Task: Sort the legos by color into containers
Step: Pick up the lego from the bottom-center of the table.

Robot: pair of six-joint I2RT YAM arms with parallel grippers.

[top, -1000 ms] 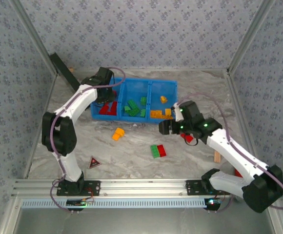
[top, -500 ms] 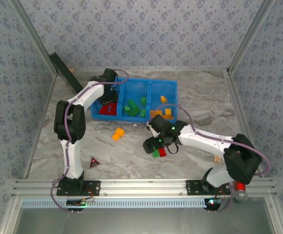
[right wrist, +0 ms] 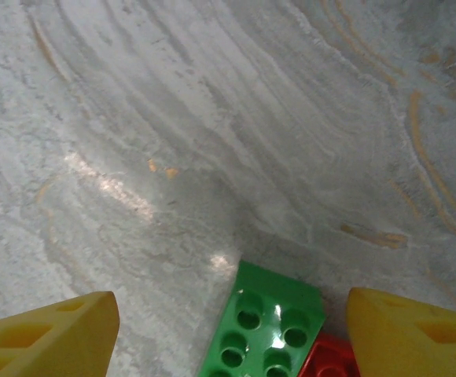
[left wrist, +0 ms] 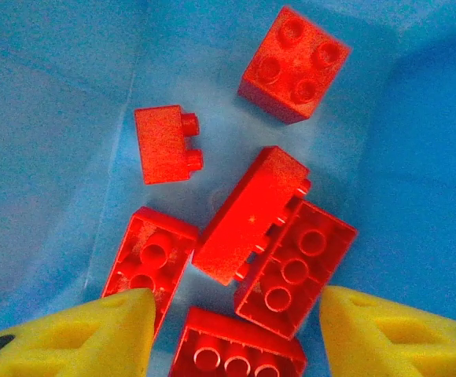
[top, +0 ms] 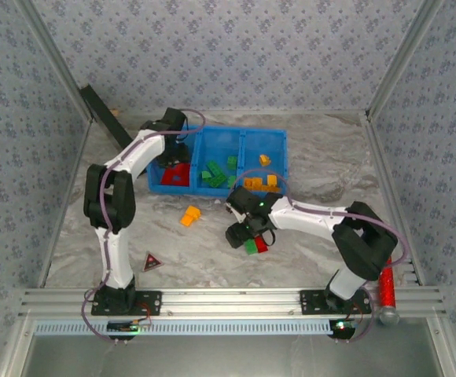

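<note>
A grey marbled bench (top: 322, 161) carries a blue bin (top: 280, 138) with three compartments. The left pincer (left wrist: 232, 314), open and empty, hangs over red legos (left wrist: 295, 55) in the left compartment (left wrist: 47, 94). The right pincer (right wrist: 232, 302), spread wide, is over a green lego (right wrist: 263, 330) lying against a red lego (right wrist: 330, 360) on the bench.

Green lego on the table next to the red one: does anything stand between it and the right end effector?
Nothing covers the green lego, which lies between the open fingers of the right end effector. But a red lego touches its side, between it and one finger, so closing might catch both.
</note>
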